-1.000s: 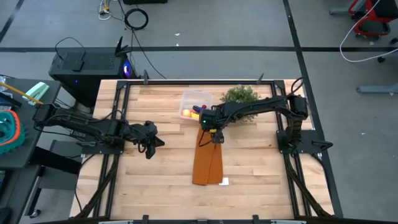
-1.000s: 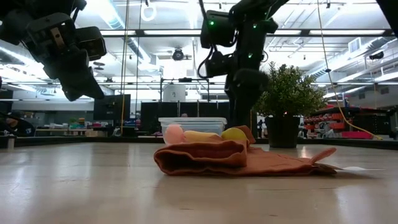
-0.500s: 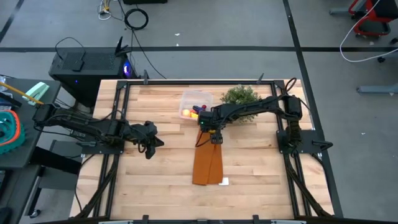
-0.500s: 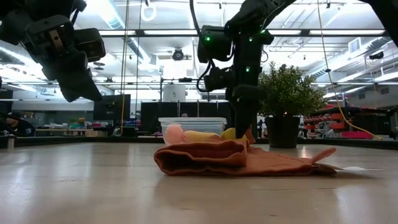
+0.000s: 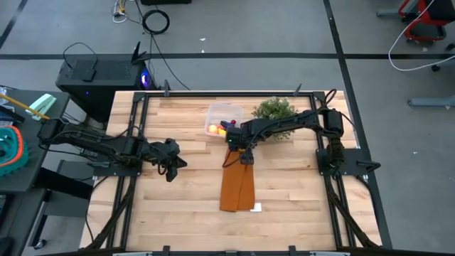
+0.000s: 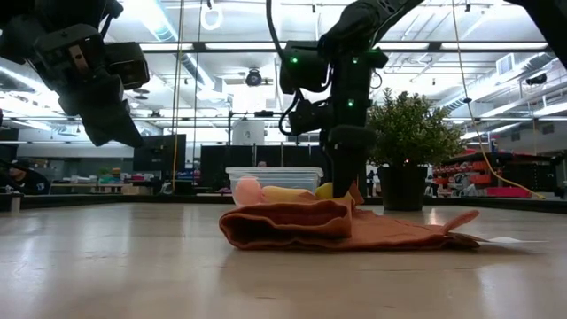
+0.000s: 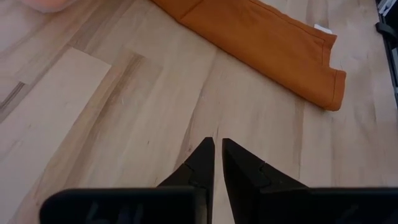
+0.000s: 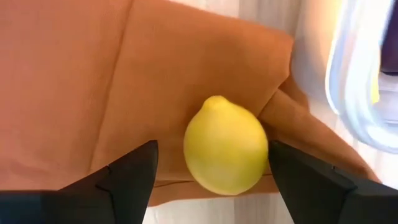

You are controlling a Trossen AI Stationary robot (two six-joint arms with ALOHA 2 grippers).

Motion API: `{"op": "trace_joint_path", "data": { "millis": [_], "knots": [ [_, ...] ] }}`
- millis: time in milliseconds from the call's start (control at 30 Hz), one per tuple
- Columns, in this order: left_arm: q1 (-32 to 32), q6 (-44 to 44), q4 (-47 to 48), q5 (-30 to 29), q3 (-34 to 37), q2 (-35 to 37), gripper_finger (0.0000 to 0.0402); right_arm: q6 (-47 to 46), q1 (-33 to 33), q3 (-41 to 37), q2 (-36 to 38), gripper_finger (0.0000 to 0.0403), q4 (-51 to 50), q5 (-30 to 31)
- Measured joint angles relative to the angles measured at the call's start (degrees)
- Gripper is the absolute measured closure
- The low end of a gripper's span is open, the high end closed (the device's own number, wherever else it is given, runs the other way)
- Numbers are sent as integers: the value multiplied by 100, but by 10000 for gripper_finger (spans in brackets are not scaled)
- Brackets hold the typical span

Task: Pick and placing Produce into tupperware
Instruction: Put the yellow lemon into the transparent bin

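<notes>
Wooden table (image 5: pixel 178 192) takes up most of the high view, with a long orange cloth (image 5: pixel 237 186) running down its middle and a potted plant (image 5: pixel 274 109) at the far edge. Just beside the plant sits the clear tupperware (image 5: pixel 222 117), already with some produce in it, something yellow and something red from what I can make out.

The left gripper (image 7: pixel 216 147) is parked well off to the side over bare wood, fingers pinched together on nothing.

The right gripper (image 8: pixel 209 158) is down at the cloth's far end, near the tupperware, fingers spread wide with the lemon (image 8: pixel 226 145) sitting between them on the cloth. Neither finger looks to be touching it yet.

What worries me: the lemon is round and smooth and rests on soft, rumpled fabric, so if the fingers close off-centre it'll probably squirt out sideways. Come down too low and a fingertip could snag a fold and drag the whole cloth along.
</notes>
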State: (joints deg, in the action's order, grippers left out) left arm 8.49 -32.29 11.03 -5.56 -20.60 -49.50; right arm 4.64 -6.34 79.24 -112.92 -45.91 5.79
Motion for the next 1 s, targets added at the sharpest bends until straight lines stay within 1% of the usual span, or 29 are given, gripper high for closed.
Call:
{"op": "trace_joint_path", "data": {
  "millis": [367, 533, 767, 867, 1000],
  "knots": [
    [0, 0, 0, 0, 0, 0, 365, -17, -7, 0, 0, 129, 113, -7],
    [0, 0, 0, 0, 1, 0, 369, -17, -3, 0, 0, 158, 113, -7],
    [0, 0, 0, 0, 0, 0, 362, -17, 6, 2, 0, 199, 108, -5],
    [0, 2, 0, 0, 1, 0, 365, -15, 17, 2, 0, 202, 105, -4],
    [0, 2, 0, 0, 0, 0, 369, -11, 51, 12, 0, 196, 36, 85]
  ]
}}
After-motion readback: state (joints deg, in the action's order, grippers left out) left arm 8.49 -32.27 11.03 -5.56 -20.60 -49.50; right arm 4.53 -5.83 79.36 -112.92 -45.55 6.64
